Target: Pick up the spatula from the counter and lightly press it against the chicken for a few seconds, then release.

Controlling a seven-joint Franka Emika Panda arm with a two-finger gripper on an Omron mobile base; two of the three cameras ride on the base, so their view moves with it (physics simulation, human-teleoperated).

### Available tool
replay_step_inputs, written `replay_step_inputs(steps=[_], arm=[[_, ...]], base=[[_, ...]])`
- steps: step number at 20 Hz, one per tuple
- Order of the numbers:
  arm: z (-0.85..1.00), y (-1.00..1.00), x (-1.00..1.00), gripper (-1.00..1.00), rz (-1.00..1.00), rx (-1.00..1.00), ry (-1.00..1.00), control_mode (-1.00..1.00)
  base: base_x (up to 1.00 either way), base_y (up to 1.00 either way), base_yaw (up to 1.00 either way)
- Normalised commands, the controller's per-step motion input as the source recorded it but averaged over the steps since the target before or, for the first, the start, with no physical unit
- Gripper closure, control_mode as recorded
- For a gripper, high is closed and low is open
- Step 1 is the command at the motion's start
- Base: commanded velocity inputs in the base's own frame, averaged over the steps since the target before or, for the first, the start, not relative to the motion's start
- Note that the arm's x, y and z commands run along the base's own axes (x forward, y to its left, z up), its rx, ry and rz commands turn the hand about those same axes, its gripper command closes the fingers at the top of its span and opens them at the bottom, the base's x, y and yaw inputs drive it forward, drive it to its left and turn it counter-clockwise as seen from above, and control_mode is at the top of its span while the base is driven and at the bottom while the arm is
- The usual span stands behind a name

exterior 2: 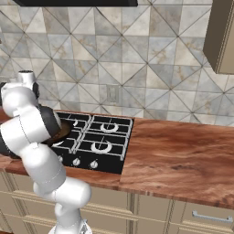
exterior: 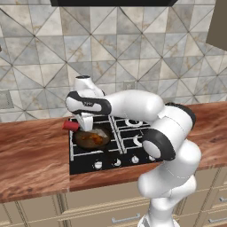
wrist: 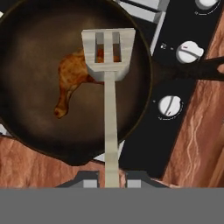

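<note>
The gripper [wrist: 111, 178] is clamping its jaws on the spatula [wrist: 110, 118] handle. The slotted blade is lying over the thick end of the chicken [wrist: 70, 76], which is sitting in the dark pan [wrist: 35, 39] on the stove [wrist: 144, 148].

The wooden counter [exterior 2: 183, 155] carries a black stove [exterior 2: 105, 137], pan [wrist: 35, 48] on it.

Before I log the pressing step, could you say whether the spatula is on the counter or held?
Held: the spatula handle runs up from between the fingers of the tool, its slotted blade over the chicken in the pan.
</note>
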Motion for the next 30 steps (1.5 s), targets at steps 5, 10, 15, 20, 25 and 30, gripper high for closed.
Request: replay_step_inputs(steps=[5,10,15,20,25,30], arm=[[-0.07,0.0,0.03,1.0,-0.01,-0.02,0.0,-1.0],[-0.02,0.0,0.0,1.0,0.0,-0.01,0.0,-1.0],[-0.07,0.0,0.0,1.0,0.0,0.0,0.0,-1.0],[-0.14,0.0,0.0,1.0,0.0,0.0,0.0,-1.0],[-0.14,0.0,0.0,1.0,0.0,0.0,0.0,-1.0],[-0.12,0.0,0.0,1.0,0.0,0.0,0.0,-1.0]], base=[[0.0,0.0,0.0],[0.0,0.0,0.0],[0.0,0.0,0.0],[0.0,0.0,0.0],[0.0,0.0,0.0],[0.0,0.0,0.0]])
